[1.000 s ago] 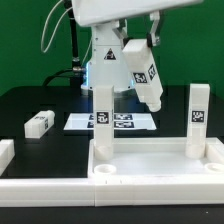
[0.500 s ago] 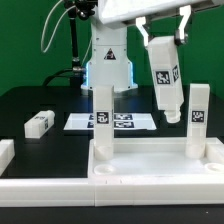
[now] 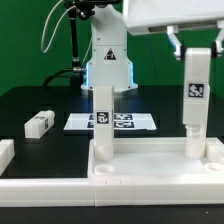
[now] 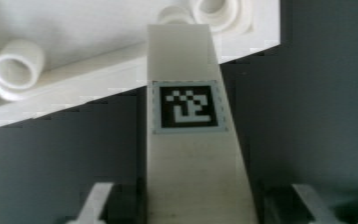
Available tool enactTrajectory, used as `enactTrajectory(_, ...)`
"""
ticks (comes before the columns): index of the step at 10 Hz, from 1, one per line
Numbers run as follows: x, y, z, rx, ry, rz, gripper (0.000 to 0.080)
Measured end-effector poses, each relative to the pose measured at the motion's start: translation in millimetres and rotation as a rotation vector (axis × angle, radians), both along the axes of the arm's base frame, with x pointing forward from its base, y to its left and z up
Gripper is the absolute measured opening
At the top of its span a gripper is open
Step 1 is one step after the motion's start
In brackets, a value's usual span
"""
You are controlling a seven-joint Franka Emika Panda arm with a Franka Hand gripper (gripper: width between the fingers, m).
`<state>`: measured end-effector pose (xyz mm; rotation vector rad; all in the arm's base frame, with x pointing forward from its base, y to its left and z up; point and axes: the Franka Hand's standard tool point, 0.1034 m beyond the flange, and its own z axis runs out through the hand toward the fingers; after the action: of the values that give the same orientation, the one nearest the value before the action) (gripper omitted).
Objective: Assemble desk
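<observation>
A black surface (image 3: 45, 100) lies before a green backdrop (image 3: 20, 40). The white tabletop (image 3: 150, 178) sits along the surface's near edge, with a standing leg (image 3: 103, 120) upright in a far corner socket. Towards the exterior view's right edge, the gripper (image 3: 197, 48) is clamped on the held leg (image 3: 197, 100), which is upright in front of a second standing leg in the other far corner.

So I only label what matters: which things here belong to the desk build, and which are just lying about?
Part of the job:
tabletop
held leg, clamped in the jaws
two standing legs, upright in the tabletop
loose leg, lying on the table

Just lying about:
marker board
low white bar
</observation>
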<state>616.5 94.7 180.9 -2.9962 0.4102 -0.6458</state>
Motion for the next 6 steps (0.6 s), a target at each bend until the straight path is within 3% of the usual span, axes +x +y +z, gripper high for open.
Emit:
enactTrajectory(4,-0.3,2.9,-1.3,0.022,-0.007,-0.006,0.0291)
enactTrajectory(6,-6.8,30.3,-15.1,0.004,-0.068,0.069,0.0291)
